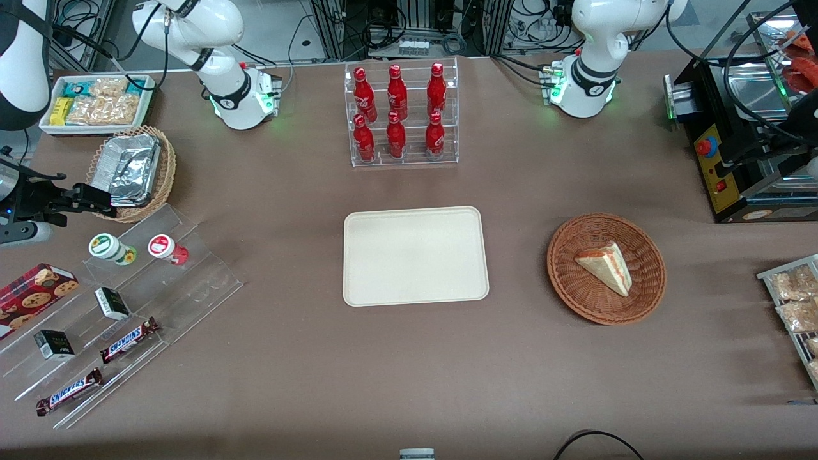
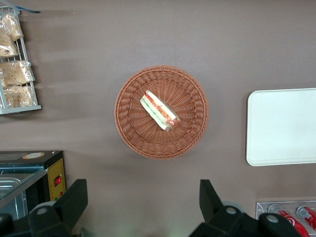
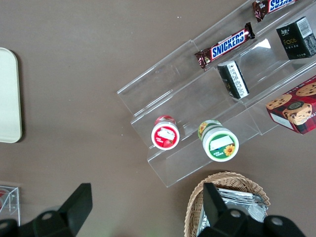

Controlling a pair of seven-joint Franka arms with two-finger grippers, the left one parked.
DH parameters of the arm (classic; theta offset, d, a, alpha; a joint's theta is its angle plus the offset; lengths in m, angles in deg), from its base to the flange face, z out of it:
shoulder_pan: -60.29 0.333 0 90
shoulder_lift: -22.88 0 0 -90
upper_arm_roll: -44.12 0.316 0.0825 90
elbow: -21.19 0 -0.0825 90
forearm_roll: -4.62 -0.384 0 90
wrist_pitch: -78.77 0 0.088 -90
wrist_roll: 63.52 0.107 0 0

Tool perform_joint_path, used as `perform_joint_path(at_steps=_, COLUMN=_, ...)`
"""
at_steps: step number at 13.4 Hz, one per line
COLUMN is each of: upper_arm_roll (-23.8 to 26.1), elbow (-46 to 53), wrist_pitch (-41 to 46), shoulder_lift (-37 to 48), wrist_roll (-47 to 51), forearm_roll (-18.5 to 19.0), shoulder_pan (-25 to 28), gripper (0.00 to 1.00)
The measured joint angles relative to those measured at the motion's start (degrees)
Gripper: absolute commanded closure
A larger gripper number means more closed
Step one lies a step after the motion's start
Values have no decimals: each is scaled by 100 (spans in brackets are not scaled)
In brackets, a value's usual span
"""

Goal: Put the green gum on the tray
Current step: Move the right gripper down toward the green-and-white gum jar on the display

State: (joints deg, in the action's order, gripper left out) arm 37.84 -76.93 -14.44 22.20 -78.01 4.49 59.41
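- Green gum (image 1: 111,248) is the task's object, a small white bottle with a green-rimmed lid, and it stands untouched on the upper step of a clear acrylic display stand (image 1: 128,306) at the working arm's end of the desk (image 1: 409,383).
- The pincer (image 1: 96,199) hovers above the desk near a wicker basket holding a foil tray (image 1: 132,170), farther from the front camera than the green gum; its fingers are spread wide and hold nothing, as the right wrist view shows (image 3: 143,207).
- Just beside the green gum (image 3: 219,142) on the same step stands the red-lidded gum bottle (image 1: 168,248), the lookalike to avoid.
- Lower steps carry two small black boxes (image 1: 112,303) and two Snickers bars (image 1: 130,339); a cookie box (image 1: 35,291) lies alongside.
- The tray (image 1: 415,255) sits mid-desk, bare, well apart from the stand.
- Judged from this, the task is at its start: nothing is grasped, and lowering onto the bottle, gripping, carrying and setting it on the tray all remain.
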Motion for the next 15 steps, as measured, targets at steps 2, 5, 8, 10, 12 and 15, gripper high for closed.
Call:
perform_joint_path(at_steps=2, upper_arm_roll=7, elbow=0, wrist_pitch=36, shoulder_lift=-2, wrist_roll=0, forearm_roll=0, shoulder_pan=17, gripper=0)
perform_joint_path(at_steps=5, upper_arm_roll=-2, elbow=-13, wrist_pitch=33, shoulder_lift=-41, wrist_roll=-4, forearm_roll=0, shoulder_pan=13, gripper=0)
perform_joint_path(at_steps=8, upper_arm_roll=-59, elbow=-133, wrist_pitch=-193, shoulder_lift=-203, wrist_roll=-404, forearm_roll=0, shoulder_pan=-69, gripper=0)
perform_joint_path(at_steps=10, upper_arm_roll=-75, elbow=-233, wrist_pitch=-510, shoulder_lift=-364, wrist_roll=-1182, forearm_roll=0, shoulder_pan=-228, gripper=0)
perform_joint_path(at_steps=12, upper_arm_roll=-83, elbow=-370, wrist_pitch=-888, shoulder_lift=-524, wrist_roll=-1997, forearm_roll=0, shoulder_pan=-440, gripper=0)
perform_joint_path(at_steps=15, upper_arm_roll=-95, elbow=-572, wrist_pitch=-1412, shoulder_lift=-752, wrist_roll=-3204, forearm_roll=-81, shoulder_pan=-747, gripper=0)
